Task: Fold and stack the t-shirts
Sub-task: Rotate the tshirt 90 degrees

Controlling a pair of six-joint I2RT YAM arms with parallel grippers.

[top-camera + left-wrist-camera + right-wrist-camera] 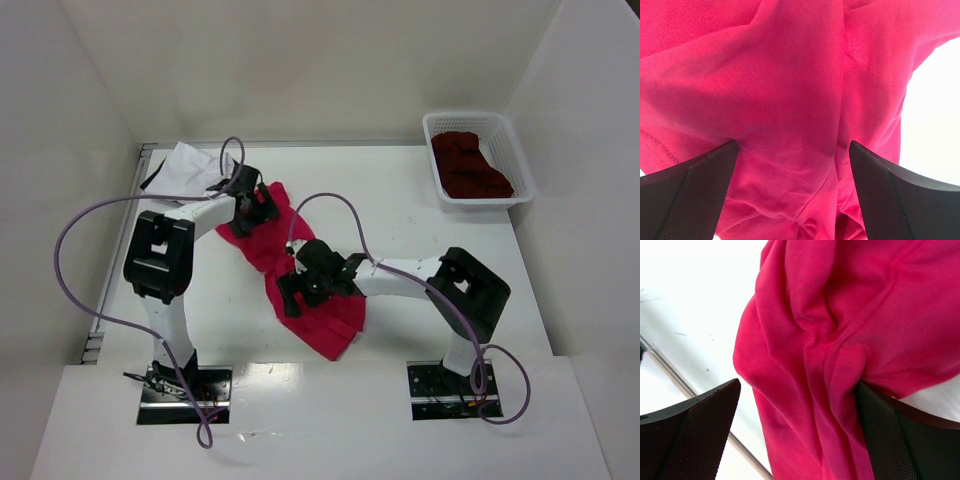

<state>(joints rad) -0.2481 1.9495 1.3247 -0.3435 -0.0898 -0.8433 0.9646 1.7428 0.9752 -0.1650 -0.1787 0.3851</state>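
The crimson-red t-shirt (330, 322) lies crumpled in a long diagonal strip on the table. My left gripper (255, 210) is over its far end, open wide, with red cloth (790, 90) bunched between the fingers (695, 195). My right gripper (293, 292) is over the shirt's middle left edge, open wide. A fold of red cloth (840, 340) lies between its fingers and touches the right finger (905, 440). The white t-shirt with dark trim (185, 168) lies crumpled at the far left corner. The dark maroon t-shirt (470, 165) sits in the basket.
A white lattice basket (520, 160) stands at the far right of the table. White walls enclose the table on three sides. A metal strip (700, 395) runs along the table's left edge. Purple cables loop from both arms.
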